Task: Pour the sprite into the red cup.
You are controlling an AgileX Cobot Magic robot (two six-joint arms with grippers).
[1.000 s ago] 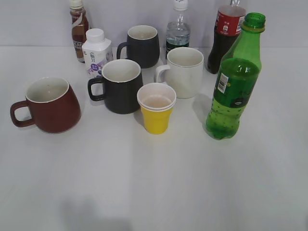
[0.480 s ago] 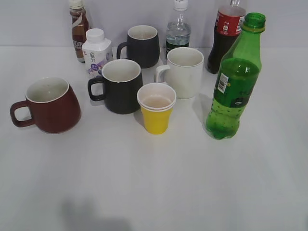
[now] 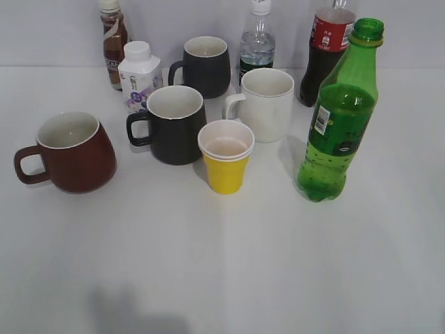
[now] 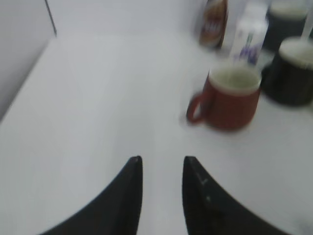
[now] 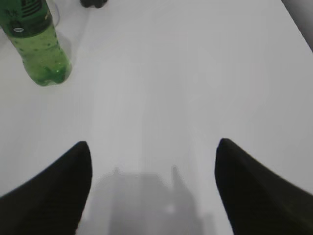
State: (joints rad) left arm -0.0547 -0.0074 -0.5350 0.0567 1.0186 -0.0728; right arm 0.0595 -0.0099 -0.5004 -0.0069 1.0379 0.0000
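The sprite (image 3: 339, 129), a tall green bottle with no cap, stands upright at the right of the table; its base shows at the upper left of the right wrist view (image 5: 40, 54). The red cup (image 3: 73, 153), a dark red mug with white inside, stands at the left with its handle to the left; it also shows in the left wrist view (image 4: 232, 98). My left gripper (image 4: 161, 161) is open and empty, well short of the red cup. My right gripper (image 5: 152, 147) is wide open and empty over bare table, to the right of the sprite. Neither gripper shows in the exterior view.
Between cup and sprite stand two black mugs (image 3: 174, 125) (image 3: 205, 66), a white mug (image 3: 264, 104) and a yellow paper cup (image 3: 226, 156). Behind are a brown bottle (image 3: 113, 42), a white carton-like bottle (image 3: 139, 73), a clear bottle (image 3: 257, 45) and a cola bottle (image 3: 327, 56).
Nothing on the table has moved. The red cup has not shifted; no gripper is seen in the exterior view.
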